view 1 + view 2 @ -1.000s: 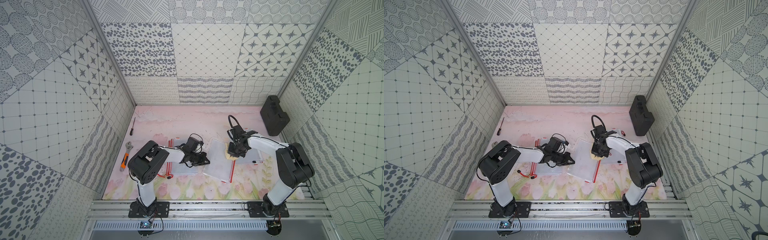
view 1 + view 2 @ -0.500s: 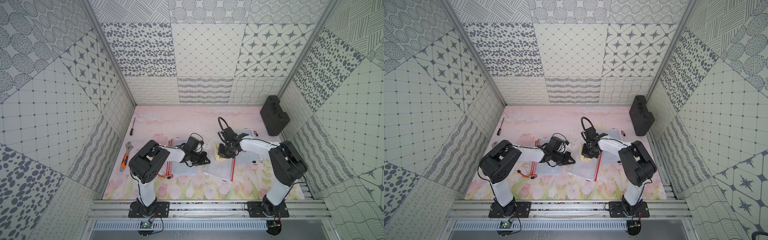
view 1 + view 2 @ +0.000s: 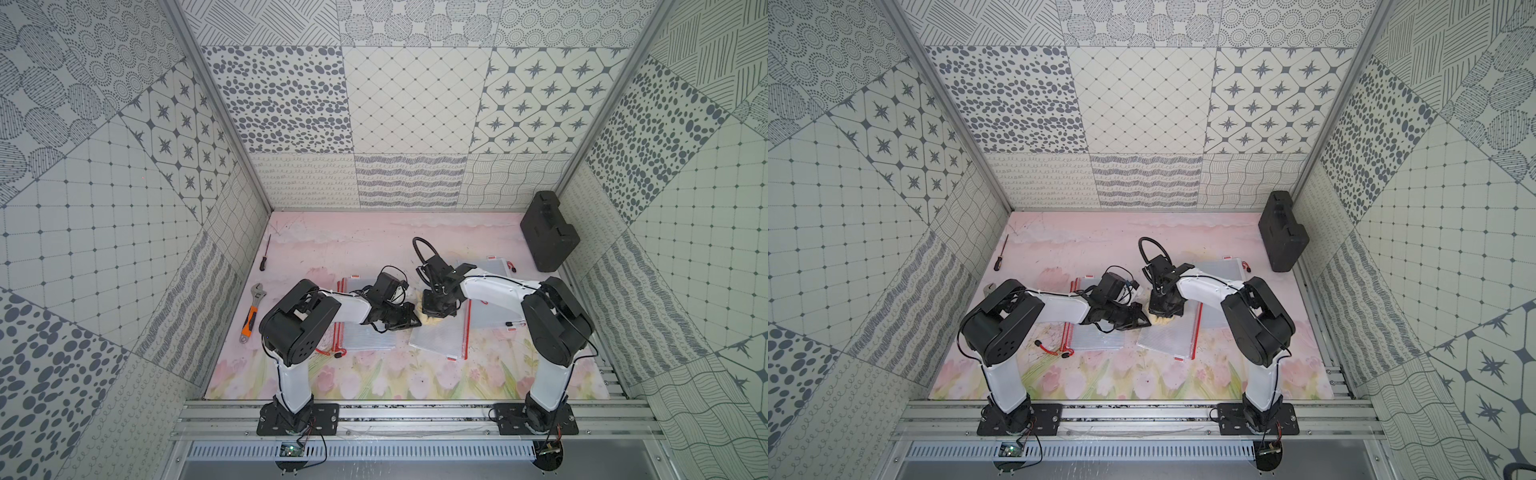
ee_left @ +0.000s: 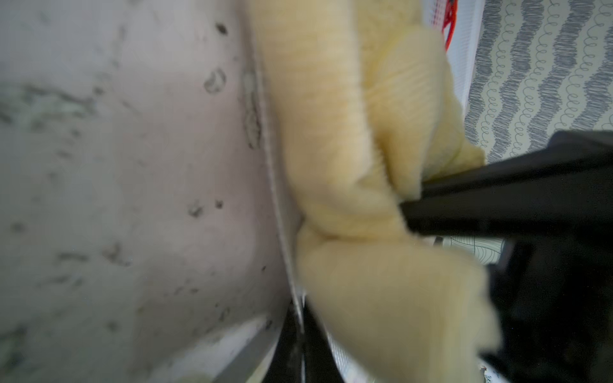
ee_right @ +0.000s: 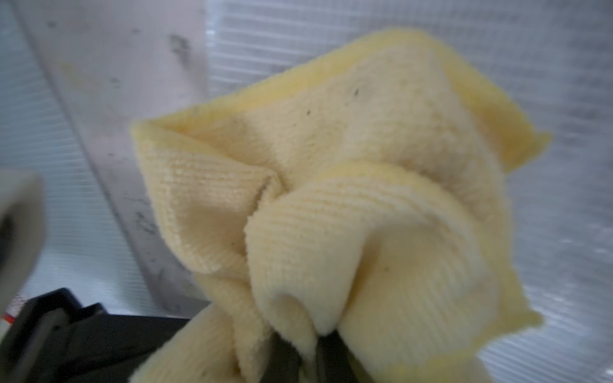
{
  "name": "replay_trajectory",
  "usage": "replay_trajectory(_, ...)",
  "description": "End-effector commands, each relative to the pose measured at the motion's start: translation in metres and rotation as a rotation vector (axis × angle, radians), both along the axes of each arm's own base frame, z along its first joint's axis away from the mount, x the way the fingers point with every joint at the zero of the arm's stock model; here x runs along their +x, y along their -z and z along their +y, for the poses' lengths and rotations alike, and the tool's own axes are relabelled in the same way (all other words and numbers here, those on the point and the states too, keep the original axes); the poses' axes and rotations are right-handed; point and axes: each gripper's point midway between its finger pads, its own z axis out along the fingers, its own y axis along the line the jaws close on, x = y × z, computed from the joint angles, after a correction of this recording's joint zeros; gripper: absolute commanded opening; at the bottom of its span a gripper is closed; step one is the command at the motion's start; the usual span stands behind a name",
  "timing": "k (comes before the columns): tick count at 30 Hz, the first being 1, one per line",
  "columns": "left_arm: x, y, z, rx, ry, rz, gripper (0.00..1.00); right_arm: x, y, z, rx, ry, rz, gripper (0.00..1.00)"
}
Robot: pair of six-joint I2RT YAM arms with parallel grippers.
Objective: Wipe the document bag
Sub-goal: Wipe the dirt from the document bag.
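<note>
A translucent mesh document bag [image 3: 442,338] [image 3: 1169,338] with a red zip lies mid-mat. My left gripper [image 3: 411,322] [image 3: 1144,322] is shut on its left edge; in the left wrist view the thin bag edge [image 4: 275,185] runs into the closed left gripper [image 4: 303,331]. My right gripper [image 3: 436,313] [image 3: 1165,311] is shut on a crumpled yellow cloth [image 3: 430,321] [image 3: 1160,320]. It presses the cloth on the bag's far left corner, right beside the left gripper. The cloth [image 5: 331,199] hides the tips of the right gripper [image 5: 315,348] and covers part of the bag's ribbed surface [image 5: 547,66]. The cloth [image 4: 348,132] fills the middle of the left wrist view.
A second bag [image 3: 365,332] lies under the left arm, and a third bag [image 3: 490,266] lies behind the right arm. A black case [image 3: 548,237] leans in the back right corner. An orange-handled wrench [image 3: 251,307] and a screwdriver [image 3: 265,257] lie along the left wall.
My right gripper has dragged the yellow cloth leftward across the bag, from its right side up to the left gripper. The left arm has stayed put.
</note>
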Motion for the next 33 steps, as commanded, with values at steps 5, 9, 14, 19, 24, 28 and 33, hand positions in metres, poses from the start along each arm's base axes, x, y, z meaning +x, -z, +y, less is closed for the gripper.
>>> replay_trajectory(5,-0.031,0.071,0.089,0.493,-0.109,0.132,0.0,-0.015,0.016,-0.068,-0.048,0.124,0.072,0.0)
replay_trajectory(9,-0.03,0.072,0.087,0.49,-0.104,0.135,0.0,-0.033,0.015,-0.132,-0.09,0.224,0.079,0.0)
replay_trajectory(14,-0.029,0.073,0.086,0.491,-0.101,0.137,0.0,-0.038,0.011,-0.127,-0.063,0.239,0.062,0.0)
replay_trajectory(19,-0.022,0.065,0.086,0.49,-0.123,0.112,0.0,-0.03,0.01,-0.04,-0.026,0.086,0.043,0.0)
replay_trajectory(24,-0.014,0.058,0.086,0.484,-0.151,0.095,0.0,-0.029,0.016,0.029,0.098,0.003,0.064,0.0)
replay_trajectory(28,-0.013,0.06,0.089,0.491,-0.161,0.108,0.0,-0.033,0.025,-0.004,0.032,0.035,0.076,0.0)
replay_trajectory(33,-0.012,0.062,0.092,0.482,-0.175,0.116,0.0,-0.044,0.022,-0.1,-0.053,0.173,0.083,0.0)
